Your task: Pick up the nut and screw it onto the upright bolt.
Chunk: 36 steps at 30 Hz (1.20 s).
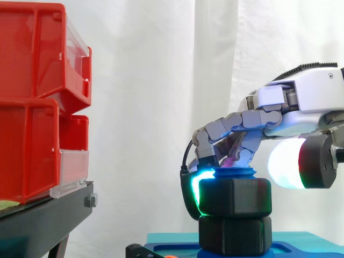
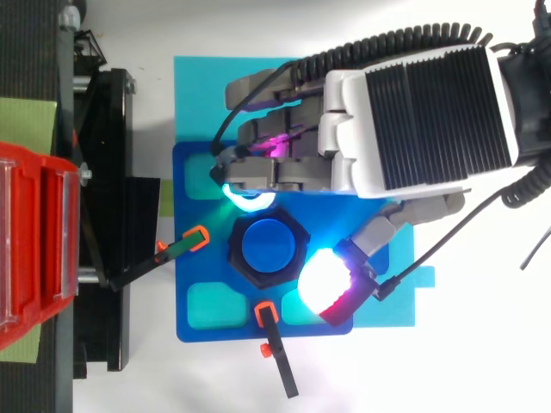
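1. The robot hand (image 1: 301,97) curls over the black nut (image 1: 235,196); a cyan fingertip (image 1: 198,185) is at its left side, and the white thumb pad (image 1: 285,164) stands clear of it to the right.
2. The nut sits on the upright blue bolt (image 2: 267,245), above a second black hexagon (image 1: 235,234) on the blue plate (image 2: 182,267).

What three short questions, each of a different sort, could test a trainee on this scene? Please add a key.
1. True or false: the hand hangs high above the nut, touching nothing.
2. What colour is the top of the bolt inside the nut? A red, B blue, C white.
3. Fill the gap: the hand's glowing pads sit on ____ sides of the nut.
Key: 1 false; 2 B; 3 opposite.
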{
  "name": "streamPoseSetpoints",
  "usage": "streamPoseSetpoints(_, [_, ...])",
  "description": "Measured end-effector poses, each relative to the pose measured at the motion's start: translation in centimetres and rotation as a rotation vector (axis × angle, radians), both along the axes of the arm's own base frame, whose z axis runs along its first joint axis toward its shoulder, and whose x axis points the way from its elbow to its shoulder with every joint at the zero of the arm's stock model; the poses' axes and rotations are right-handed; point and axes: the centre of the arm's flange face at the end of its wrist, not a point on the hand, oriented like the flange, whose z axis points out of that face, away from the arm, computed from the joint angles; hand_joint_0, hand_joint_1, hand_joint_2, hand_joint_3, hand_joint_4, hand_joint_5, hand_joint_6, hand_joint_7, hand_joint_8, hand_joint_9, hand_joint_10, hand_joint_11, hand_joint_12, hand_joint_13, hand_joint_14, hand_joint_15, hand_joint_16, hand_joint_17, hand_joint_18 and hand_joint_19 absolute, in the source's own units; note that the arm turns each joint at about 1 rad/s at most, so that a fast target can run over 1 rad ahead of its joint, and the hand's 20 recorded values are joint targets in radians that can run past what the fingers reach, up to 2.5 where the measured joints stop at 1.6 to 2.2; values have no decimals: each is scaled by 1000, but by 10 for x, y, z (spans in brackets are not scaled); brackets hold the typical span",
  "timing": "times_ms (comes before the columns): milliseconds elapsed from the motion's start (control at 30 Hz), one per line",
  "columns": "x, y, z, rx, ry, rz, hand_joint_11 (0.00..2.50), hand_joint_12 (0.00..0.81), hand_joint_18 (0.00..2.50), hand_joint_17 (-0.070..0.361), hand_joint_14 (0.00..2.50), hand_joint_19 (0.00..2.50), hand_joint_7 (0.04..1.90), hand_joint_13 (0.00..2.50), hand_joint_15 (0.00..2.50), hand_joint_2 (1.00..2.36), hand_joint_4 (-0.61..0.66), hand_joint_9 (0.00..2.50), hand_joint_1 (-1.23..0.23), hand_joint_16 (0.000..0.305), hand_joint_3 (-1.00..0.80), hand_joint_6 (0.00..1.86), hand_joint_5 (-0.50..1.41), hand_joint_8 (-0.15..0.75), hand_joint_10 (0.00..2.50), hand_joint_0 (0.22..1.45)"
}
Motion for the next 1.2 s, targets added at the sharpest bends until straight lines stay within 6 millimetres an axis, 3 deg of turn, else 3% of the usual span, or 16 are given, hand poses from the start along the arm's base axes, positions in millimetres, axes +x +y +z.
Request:
streamPoseSetpoints(267, [-1, -8, 0, -2, -5, 1, 0, 135, 668, 33, 0, 87, 1523, 1013, 0, 1000, 85, 1296, -345, 15, -500, 518, 79, 226, 0, 522])
streamPoseSetpoints(467, [-1, -14, 2, -8, -12, 2, 0, 140, 679, 34, 0, 87, 1537, 1008, 0, 1000, 121, 1308, -346, 15, -500, 503, 62, 225, 0, 521])
streamPoseSetpoints(700, [0, -21, 11, -10, -22, 5, 0, 160, 641, 40, 0, 85, 1136, 961, 0, 1000, 219, 1194, -344, 18, -500, 504, -27, 239, 0, 513])
streamPoseSetpoints(1200, [3, -29, 38, -35, -44, 18, 0, 195, 491, 52, 0, 40, 672, 824, 0, 1000, 168, 980, -330, 23, -500, 502, -110, 211, 0, 492])
